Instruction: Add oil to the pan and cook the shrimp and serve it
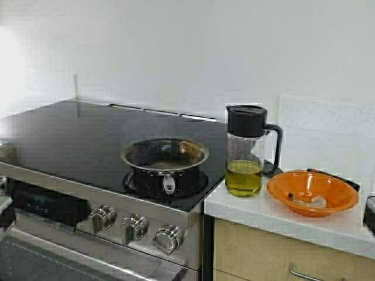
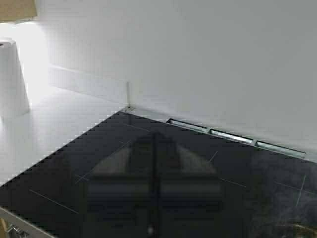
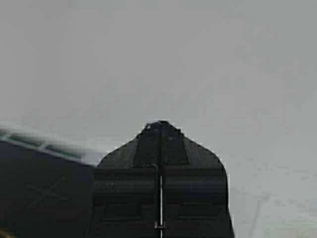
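1. We saw the pan [image 1: 165, 156] on the stove [image 1: 70, 132], with the oil [image 1: 244, 177] at its 3 o'clock on the worktop [image 1: 258, 212].
2. The shrimp [image 1: 318, 202] lay in the orange bowl [image 1: 312, 192].
3. Both the left tool [image 2: 154, 191] and the right tool [image 3: 159, 183] were closed, holding nothing.

The high camera looks forward and down from behind at the black glass cooktop [image 1: 70, 140] and the white counter [image 1: 281, 216] beside it. The left wrist camera hangs high over that cooktop [image 2: 188, 188], facing its back corner. The right wrist camera faces the plain white wall [image 3: 158, 59], past the cooktop's edge.
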